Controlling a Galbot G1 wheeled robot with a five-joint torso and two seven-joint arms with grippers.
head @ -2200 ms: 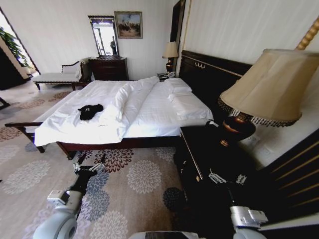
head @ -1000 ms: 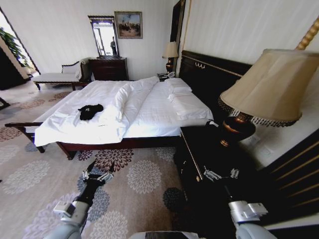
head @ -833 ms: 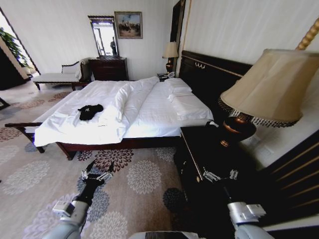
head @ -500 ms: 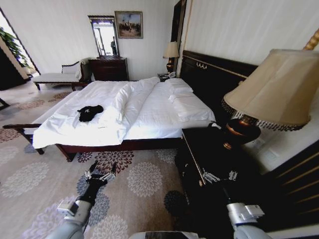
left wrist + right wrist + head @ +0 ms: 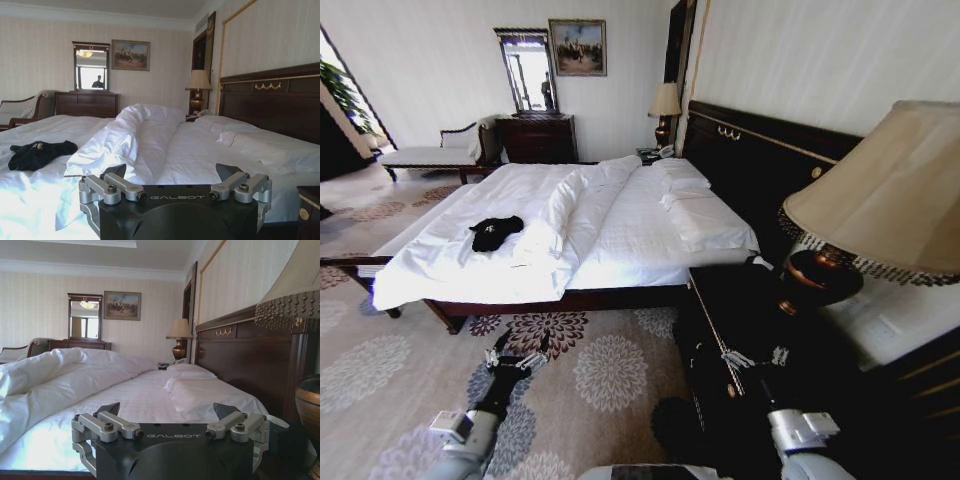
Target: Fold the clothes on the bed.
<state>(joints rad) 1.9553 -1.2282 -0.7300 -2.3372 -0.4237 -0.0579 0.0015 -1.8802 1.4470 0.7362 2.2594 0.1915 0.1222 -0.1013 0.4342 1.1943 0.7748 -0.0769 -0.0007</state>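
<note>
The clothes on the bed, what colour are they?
Black, the clothes lie bunched on the white bed; clearest in the left wrist view.

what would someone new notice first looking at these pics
The big white bed fills the middle of the room, with the black clothes crumpled near its foot, on the robot's left. A large tan lamp shade looms close on the right. Both claws hang open and low, the left claw over the flowered carpet, the right claw by the dark nightstand.

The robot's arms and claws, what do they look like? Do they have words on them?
Both look alike. The left gripper and right gripper each have a black body with "GALBOT" in pale letters, silver metal links with bolts, and two dark pointed fingers. In the head view the arms are black near the grippers, with silver-grey blocks and rounded grey casings lower down.
</note>
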